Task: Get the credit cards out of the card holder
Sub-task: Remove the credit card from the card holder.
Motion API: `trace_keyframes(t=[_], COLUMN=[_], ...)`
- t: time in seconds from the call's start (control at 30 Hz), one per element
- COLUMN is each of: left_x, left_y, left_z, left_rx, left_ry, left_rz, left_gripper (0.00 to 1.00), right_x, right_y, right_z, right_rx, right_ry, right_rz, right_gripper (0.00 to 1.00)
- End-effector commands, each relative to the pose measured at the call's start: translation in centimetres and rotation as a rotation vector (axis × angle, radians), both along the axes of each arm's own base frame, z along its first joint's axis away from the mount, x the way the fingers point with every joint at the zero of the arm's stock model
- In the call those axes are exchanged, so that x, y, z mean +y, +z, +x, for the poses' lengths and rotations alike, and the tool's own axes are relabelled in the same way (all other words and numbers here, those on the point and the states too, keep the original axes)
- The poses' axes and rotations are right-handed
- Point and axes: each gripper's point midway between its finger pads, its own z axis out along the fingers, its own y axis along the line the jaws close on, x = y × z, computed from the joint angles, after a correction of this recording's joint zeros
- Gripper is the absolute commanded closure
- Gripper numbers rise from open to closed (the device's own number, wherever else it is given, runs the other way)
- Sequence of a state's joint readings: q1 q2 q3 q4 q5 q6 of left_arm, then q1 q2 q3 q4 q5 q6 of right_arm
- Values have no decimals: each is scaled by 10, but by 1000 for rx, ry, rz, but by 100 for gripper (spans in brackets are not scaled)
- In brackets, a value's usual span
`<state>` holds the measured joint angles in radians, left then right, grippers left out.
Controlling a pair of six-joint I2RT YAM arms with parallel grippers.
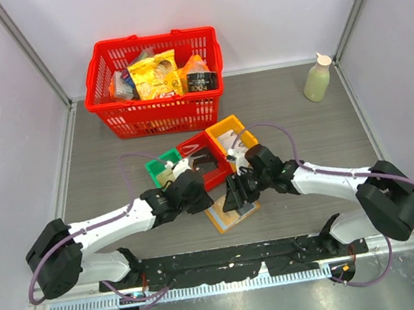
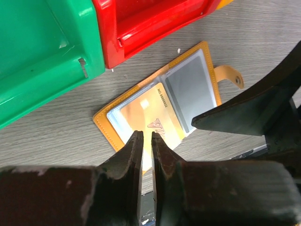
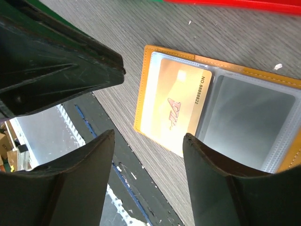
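Black left tool [image 2: 145, 134] nearly shut beside card holder [image 3: 146, 89], right tool [image 3: 148, 136] agape low above it.

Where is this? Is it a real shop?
Probably a robot test booth, not a shop: two robot arms bolted to a grey table, plain white walls all round, one red basket of snacks.

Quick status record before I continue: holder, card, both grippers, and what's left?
card holder: open flat on the table, sleeves facing up
credit card: one cream card at one sleeve, apparently partly slid past the holder's edge
other sleeve: looks empty
left gripper: nearly shut, tips over the card's near edge; grip unclear
right gripper: open above the holder, holding nothing
remaining: card not yet out
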<state>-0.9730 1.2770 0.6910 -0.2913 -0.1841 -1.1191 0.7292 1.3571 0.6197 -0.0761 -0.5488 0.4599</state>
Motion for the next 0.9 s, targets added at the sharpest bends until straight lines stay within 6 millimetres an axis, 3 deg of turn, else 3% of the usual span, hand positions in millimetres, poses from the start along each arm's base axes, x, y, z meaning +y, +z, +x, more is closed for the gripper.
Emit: trace_keyframes(t=[0.0, 0.17, 0.33, 0.57, 0.87], left_x=[-3, -29, -39, -27, -19], left_y=[11, 1, -16, -41, -51], left_z=[5, 0, -2, -13, -19], left_rx=[-33, 23, 60, 136, 160], left_ry=[-1, -115, -167, -175, -165], left_rz=[-27, -42, -13, 55, 67], left_gripper=[85, 91, 96, 100, 100], right_x=[-1, -1, -6, -12, -8], right_y=[3, -13, -27, -43, -40], right_z=[11, 16, 19, 10, 9], right_rx=[-68, -45, -19, 58, 119], right_ry=[-14, -53, -76, -85, -86], right_rz=[-9, -8, 1, 38, 137], right_gripper=[38, 47, 48, 50, 66])
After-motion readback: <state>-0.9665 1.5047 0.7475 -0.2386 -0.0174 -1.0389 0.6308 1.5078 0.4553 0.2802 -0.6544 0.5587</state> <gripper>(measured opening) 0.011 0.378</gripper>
